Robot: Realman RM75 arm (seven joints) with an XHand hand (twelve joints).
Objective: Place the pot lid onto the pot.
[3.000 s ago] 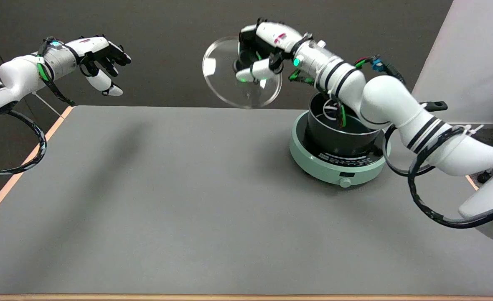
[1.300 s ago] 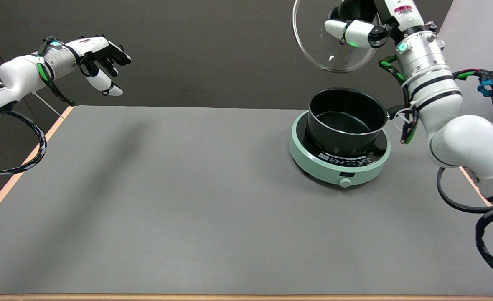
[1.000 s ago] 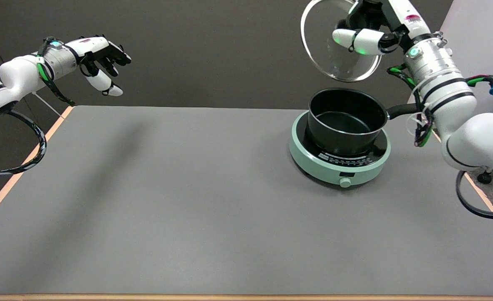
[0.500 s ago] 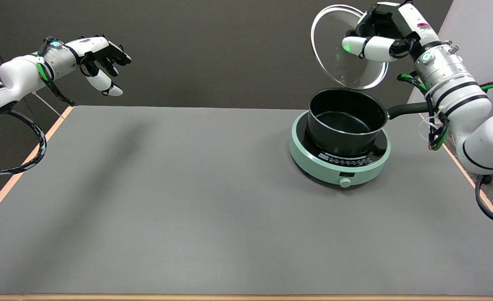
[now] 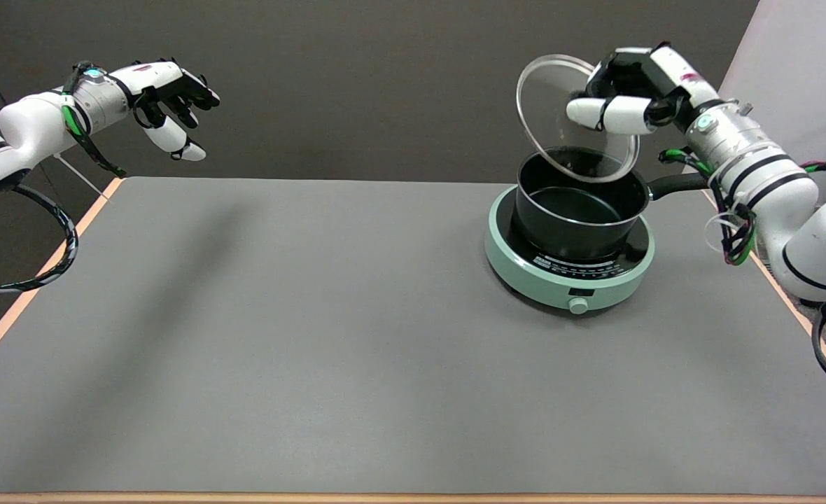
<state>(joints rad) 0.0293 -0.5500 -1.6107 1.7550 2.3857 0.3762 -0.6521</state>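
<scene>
A clear glass pot lid [image 5: 560, 129] with a metal rim hangs tilted in the air, its lower edge just over the far rim of the pot. My right hand [image 5: 630, 91] grips the lid from its right side, fingers wrapped around its knob. The black pot [image 5: 579, 206] stands uncovered on a pale green hotplate [image 5: 568, 269] at the table's far right, its black handle [image 5: 675, 185] pointing right under my forearm.
The hotplate has a round knob [image 5: 579, 305] on its near side. The grey table [image 5: 280, 336] has orange edges at left and right. The idle left hand [image 5: 171, 94] hovers at the upper left.
My right hand has carried the lid from left of the pot, up and over to the right, then down toward the pot's far rim. The pot has not moved.
</scene>
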